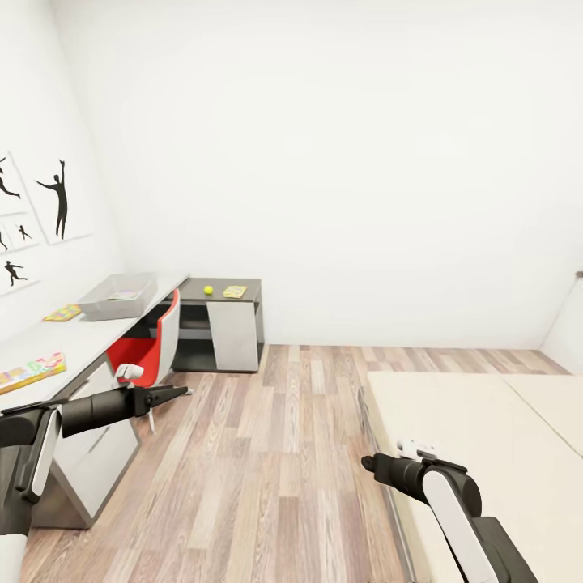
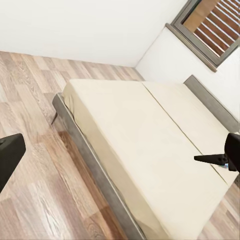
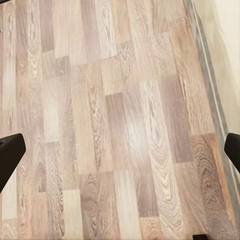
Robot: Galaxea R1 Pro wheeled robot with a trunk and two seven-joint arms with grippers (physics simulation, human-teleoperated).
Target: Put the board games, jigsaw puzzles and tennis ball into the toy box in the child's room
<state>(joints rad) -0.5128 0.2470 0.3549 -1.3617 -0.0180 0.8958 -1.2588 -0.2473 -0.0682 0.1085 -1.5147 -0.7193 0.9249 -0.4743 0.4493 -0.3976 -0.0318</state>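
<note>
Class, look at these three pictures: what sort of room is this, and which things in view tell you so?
Most likely a child's bedroom. A large bed with a cream cover stands on the wood-plank floor; an L-shaped desk with a red chair carries a toy box, tennis ball and colourful games; sports silhouette pictures hang above.

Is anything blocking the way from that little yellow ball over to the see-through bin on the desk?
Nothing visible does. The tennis ball sits on the lower dark section of the table; the toy box stands on the light top, with bare desk between them.
</note>
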